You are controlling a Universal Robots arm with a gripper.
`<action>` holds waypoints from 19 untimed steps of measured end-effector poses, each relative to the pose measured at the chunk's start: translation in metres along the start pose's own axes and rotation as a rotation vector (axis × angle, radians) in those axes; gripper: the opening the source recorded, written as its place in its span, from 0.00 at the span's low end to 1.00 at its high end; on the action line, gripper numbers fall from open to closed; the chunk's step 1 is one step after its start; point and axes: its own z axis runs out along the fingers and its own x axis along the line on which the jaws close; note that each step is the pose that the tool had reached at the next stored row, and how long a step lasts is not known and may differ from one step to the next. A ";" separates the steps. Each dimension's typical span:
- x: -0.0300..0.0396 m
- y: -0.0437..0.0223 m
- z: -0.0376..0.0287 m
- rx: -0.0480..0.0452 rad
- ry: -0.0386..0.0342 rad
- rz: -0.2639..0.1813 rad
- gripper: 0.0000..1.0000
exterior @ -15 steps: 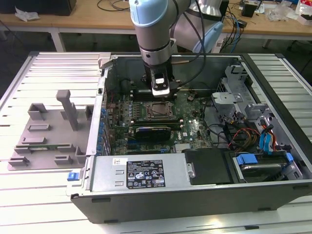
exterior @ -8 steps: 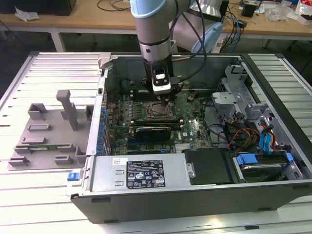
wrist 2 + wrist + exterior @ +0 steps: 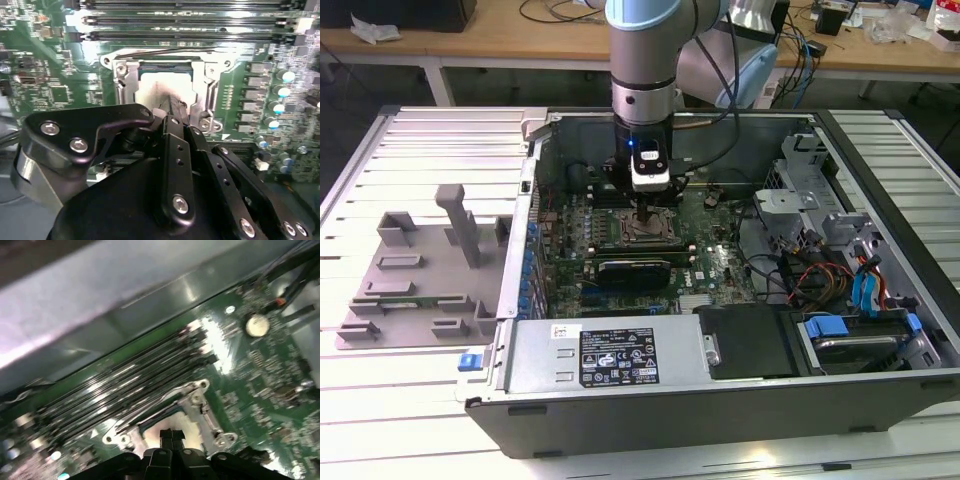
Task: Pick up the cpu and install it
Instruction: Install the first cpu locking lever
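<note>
CPU (image 3: 162, 90) sits in the motherboard socket (image 3: 125, 75), seen in the second wrist view as a pale plate inside the metal frame. We note, left to right in the exterior view: grey tray (image 3: 415, 275), open computer case (image 3: 880, 180). Gripper (image 3: 648, 212) fingers are drawn narrow, tips at the chip

pincer (image 3: 170, 436) over cpu (image 3: 186, 426), socket frame (image 3: 200, 402)

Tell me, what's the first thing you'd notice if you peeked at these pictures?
The big robot arm reaching down into the open computer case. Its gripper sits right over the shiny metal socket frame on the green motherboard. A grey plastic tray lies on the table at the exterior view's left.
</note>
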 end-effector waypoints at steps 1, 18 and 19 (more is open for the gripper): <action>0.0000 0.0000 0.0000 0.0003 0.0005 0.000 0.11; 0.0000 0.0000 0.0006 -0.0067 -0.0218 -0.376 0.11; -0.0002 0.0000 -0.0023 -0.0069 -0.0219 -0.377 0.11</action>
